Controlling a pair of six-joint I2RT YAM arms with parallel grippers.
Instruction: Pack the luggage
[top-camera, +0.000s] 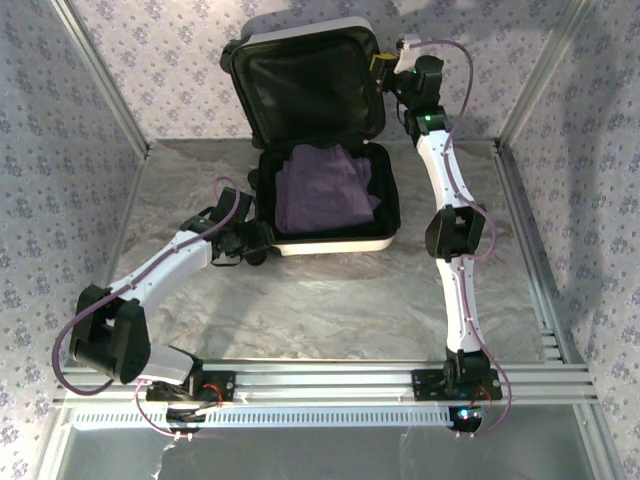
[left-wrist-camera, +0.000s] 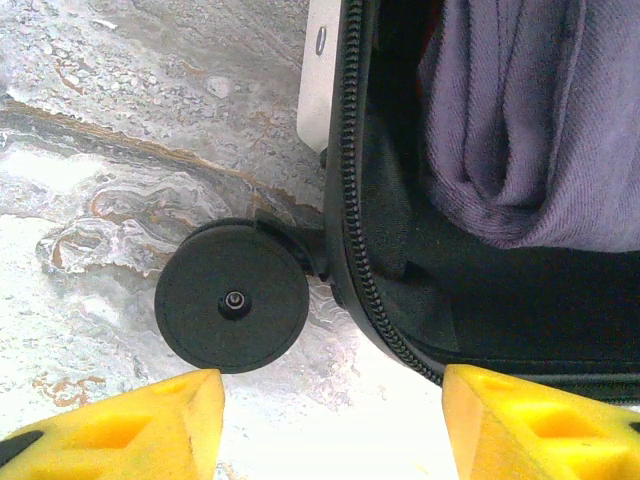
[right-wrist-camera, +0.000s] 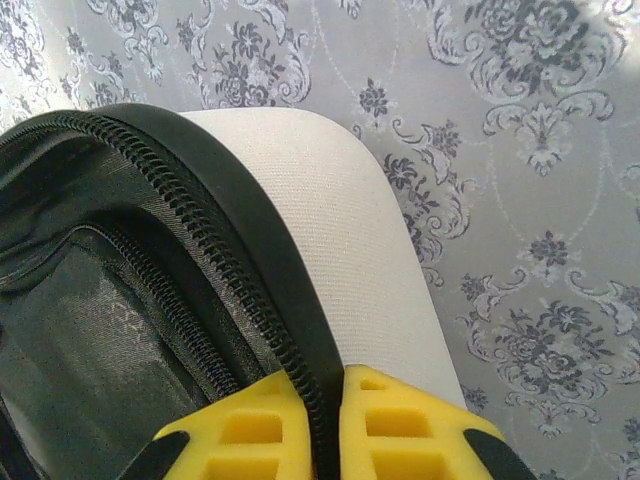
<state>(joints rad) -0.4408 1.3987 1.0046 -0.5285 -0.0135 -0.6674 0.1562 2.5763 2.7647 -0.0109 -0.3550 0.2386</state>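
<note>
Floral-wallpaper walls (top-camera: 180, 60) are boxing in a marble-look tabletop (top-camera: 330, 320). White hard-shell suitcase (top-camera: 318, 145) is sitting mid-table toward the back: base (top-camera: 330, 243) lying flat, lid (top-camera: 305, 90) standing upright by the back wall, folded purple garment (top-camera: 325, 190) lying in the base

R gripper (right-wrist-camera: 325, 400) is pinching the lid's top corner, yellow fingers (right-wrist-camera: 400, 420) closed on the black zipper band (right-wrist-camera: 270, 270) w/ white shell (right-wrist-camera: 340, 220) on the outer side. L gripper (left-wrist-camera: 330, 420) is hovering at the base's front-left corner, jaws apart, nothing btwn them, black wheel (left-wrist-camera: 232, 297) just ahead

Handling, my read: shell is looking stiff + smooth, so prob slippery on flat faces; rim/zipper band is giving the better bite. Lid should be light and swinging on its hinge, so the top corner is giving max leverage. Case is lying flat, not riding on its wheels, but base could still be sliding when the lid gets pushed; bracing near the wheel corner w/ L arm is looking sensible. Garment is soft, could be bunching into the zipper line
</note>
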